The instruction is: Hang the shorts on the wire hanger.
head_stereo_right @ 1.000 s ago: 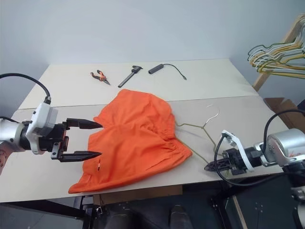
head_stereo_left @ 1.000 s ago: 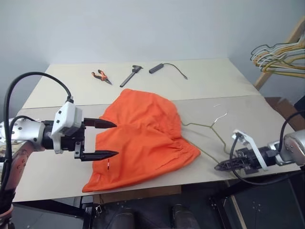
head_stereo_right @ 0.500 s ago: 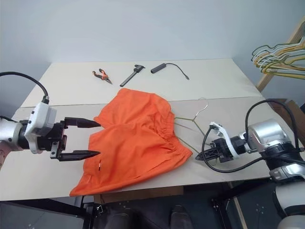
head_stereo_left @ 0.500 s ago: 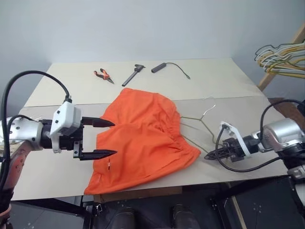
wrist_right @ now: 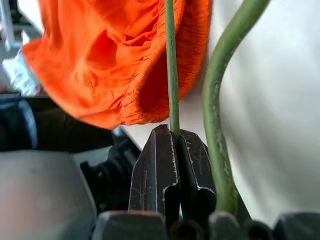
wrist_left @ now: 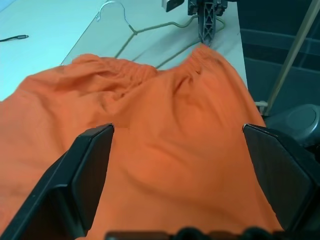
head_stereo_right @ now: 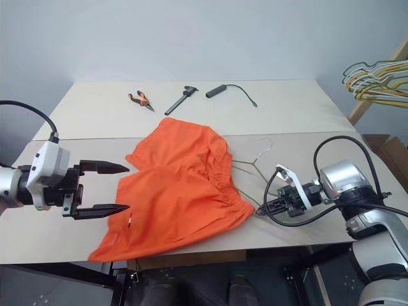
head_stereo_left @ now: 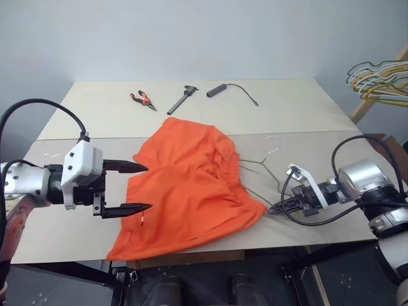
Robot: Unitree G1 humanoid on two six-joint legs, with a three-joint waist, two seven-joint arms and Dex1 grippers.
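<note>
Beige table [head_stereo_left: 191, 121], grey wall behind. Right gripper [head_stereo_right: 262, 208] clamped on the hanger [head_stereo_right: 255, 160] wire at its near corner, by the waistband. Shorts [head_stereo_left: 188, 188] lie flat at table centre, hanger at their 3 o'clock, its far end already inside the waistband. Left gripper [head_stereo_left: 131, 188] spread wide at 9 o'clock, empty. Hanging begun.

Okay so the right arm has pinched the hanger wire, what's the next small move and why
Probably slide the hanger further into the waistband with the right gripper. The left gripper's jaws stand wide open at the shorts' edge, holding nothing, while the right gripper is already shut on the wire hanger beside the waistband. The far end is already inside, and this would bring more of the wire into the waistband.
</note>
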